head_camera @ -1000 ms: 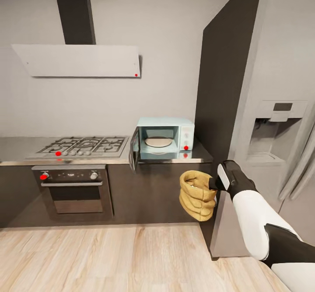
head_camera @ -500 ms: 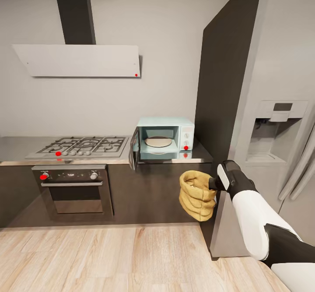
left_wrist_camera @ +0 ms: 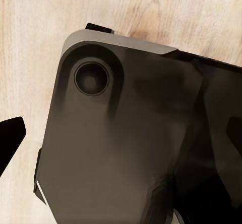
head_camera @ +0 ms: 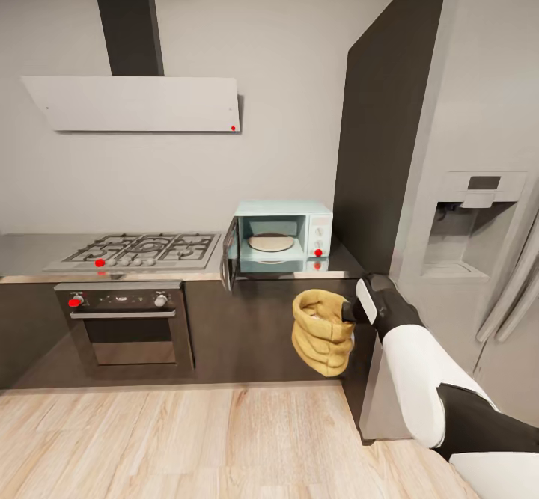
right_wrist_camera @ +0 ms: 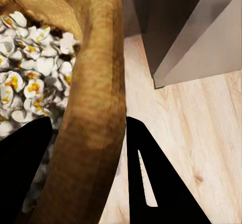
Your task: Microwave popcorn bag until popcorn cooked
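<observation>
1. The right gripper point(head_camera: 350, 312) has its jaws pinching the rolled rim of the popcorn bag point(head_camera: 322, 332), one finger inside the bag and one outside. You see that best in the right wrist view, where the rim point(right_wrist_camera: 98, 108) runs between the two black fingers point(right_wrist_camera: 156, 178).
2. The bag hangs in the air in front of the dark cabinet fronts, below the counter point(head_camera: 340, 263) edge and lower than the microwave point(head_camera: 283, 236), a bit to its right. It's tilted, mouth leaning toward the left.
3. Inside the bag there's white and yellow popped popcorn point(right_wrist_camera: 30, 78), plenty of it.
4. The microwave sits on the counter with its door point(head_camera: 230, 256) swung open to the left. There's a round turntable plate point(head_camera: 271, 242) inside and a red dot on the right-hand control panel.
5. Left of it is the gas hob point(head_camera: 135, 250), with the built-in oven point(head_camera: 123, 323) below and a pale extractor hood point(head_camera: 135, 102) above on the wall.
6. Over on the right stands a big grey fridge point(head_camera: 479, 185) with a dispenser, with a tall dark panel point(head_camera: 382, 147) beside it.
7. Left arm: the left wrist view is mostly a dark housing point(left_wrist_camera: 126, 143) over the wooden floor point(left_wrist_camera: 40, 43), so I can't tell how those jaws stand.
</observation>
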Controlling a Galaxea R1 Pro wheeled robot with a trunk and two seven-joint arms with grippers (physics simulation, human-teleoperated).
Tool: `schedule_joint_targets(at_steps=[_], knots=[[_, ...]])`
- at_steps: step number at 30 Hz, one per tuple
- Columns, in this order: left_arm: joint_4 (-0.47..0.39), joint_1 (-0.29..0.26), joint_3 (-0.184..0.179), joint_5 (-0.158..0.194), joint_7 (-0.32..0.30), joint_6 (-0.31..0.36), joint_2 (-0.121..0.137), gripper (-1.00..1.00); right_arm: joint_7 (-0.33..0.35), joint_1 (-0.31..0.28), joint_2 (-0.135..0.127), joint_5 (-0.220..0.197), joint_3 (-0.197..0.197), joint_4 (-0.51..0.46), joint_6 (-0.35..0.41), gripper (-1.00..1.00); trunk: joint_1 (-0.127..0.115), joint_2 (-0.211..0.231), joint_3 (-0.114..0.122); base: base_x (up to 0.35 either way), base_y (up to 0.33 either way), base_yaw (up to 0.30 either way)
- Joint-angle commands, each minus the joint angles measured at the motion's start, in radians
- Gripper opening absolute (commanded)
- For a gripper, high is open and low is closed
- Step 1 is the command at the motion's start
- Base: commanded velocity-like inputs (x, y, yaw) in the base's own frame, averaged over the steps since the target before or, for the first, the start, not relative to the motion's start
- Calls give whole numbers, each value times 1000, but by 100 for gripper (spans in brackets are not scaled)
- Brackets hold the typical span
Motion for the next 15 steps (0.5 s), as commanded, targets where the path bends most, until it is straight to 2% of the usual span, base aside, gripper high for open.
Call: schedule_joint_targets(at_steps=[1, 4, 5, 8, 15], knots=[[-1, 0, 1, 5, 0, -2, 0, 100, 2, -1, 18, 16, -7, -2, 4, -100, 0, -1, -1, 0, 0, 0], [-1, 0, 0, 5, 0, -2, 0, 100, 0, -1, 44, 16, -2, -2, 4, -100, 0, -1, -1, 0, 0, 0], [-1, 0, 0, 5, 0, -2, 0, 100, -2, -1, 64, 16, 2, -15, 4, -100, 0, -1, -1, 0, 0, 0], [-1, 0, 1, 5, 0, -2, 1, 100, -4, -1, 96, 17, 6, -82, 4, -100, 0, -1, -1, 0, 0, 0], [-1, 0, 2, 6, 0, -2, 1, 100, -9, -3, 99, 12, 7, -85, 4, -100, 0, -1, -1, 0, 0, 0]])
